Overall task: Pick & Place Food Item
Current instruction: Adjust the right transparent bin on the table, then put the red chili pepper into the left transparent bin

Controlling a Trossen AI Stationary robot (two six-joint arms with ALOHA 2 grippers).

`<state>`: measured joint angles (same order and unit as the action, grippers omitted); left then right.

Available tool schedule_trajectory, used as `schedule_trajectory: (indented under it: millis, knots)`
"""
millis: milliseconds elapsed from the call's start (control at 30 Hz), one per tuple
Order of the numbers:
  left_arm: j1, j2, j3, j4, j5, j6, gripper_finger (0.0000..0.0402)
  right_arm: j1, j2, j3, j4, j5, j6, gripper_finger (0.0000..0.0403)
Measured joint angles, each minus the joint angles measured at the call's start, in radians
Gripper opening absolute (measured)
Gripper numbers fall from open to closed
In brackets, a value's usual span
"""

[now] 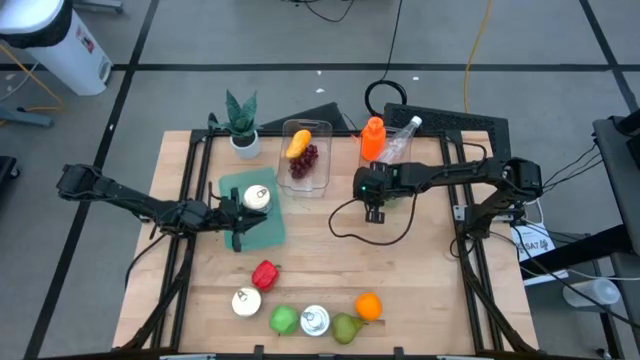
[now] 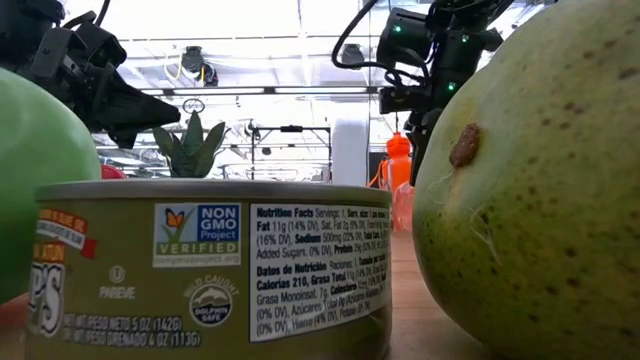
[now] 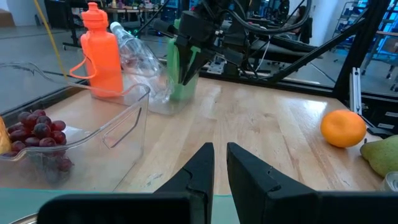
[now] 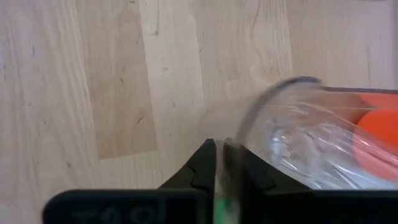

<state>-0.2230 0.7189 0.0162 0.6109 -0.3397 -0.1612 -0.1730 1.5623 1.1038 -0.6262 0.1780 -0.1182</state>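
My right gripper (image 1: 375,208) hangs over the middle of the table, just in front of the orange bottle (image 1: 372,138), and is nearly shut at the rim of a clear container. The left wrist view shows a long green item in this container, behind the fingers, beside the lying clear bottle (image 3: 140,59). My left gripper (image 1: 240,218) stays level over the green cutting board (image 1: 262,230), shut with nothing in it. A white round item (image 1: 258,197) lies on that board. My right gripper has the container's rim between its two fingers, and a strip of green shows between them (image 4: 220,205). The fingers come from above, slanting down. The item stands nearly upright behind them.
A clear container (image 1: 322,178) with grapes and a yellow fruit stands at the back, with a potted plant (image 1: 241,125) to its left. Near the front edge lie a red pepper (image 1: 265,272), a green apple (image 1: 285,320), a can (image 1: 315,320), a pear (image 1: 347,326) and an orange (image 1: 368,305).
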Motion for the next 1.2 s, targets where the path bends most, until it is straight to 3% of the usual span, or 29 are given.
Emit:
schedule_trajectory:
  millis: [433,667,933,1067,1200]
  knots:
    - [0.000,0.000,0.000,0.000,0.000,0.000,0.0049,0.012,-0.031,0.000,0.059,-0.017,-0.026,0.0189]
    - [0.000,0.000,0.000,0.000,0.000,0.000,0.0049,0.072,-0.242,0.000,0.150,-0.144,-0.019,0.0224]
    - [0.000,0.000,0.000,-0.003,0.000,0.000,0.0049,0.124,-0.683,-0.003,0.195,-0.406,0.029,0.0205]
    - [0.000,0.000,0.000,-0.006,0.000,0.000,0.0049,0.165,-0.895,-0.079,0.211,-0.495,0.031,0.0162]
    - [0.000,0.000,0.000,-0.006,0.000,0.000,0.0049,0.220,-1.084,-0.271,0.301,-0.589,0.060,0.0099]
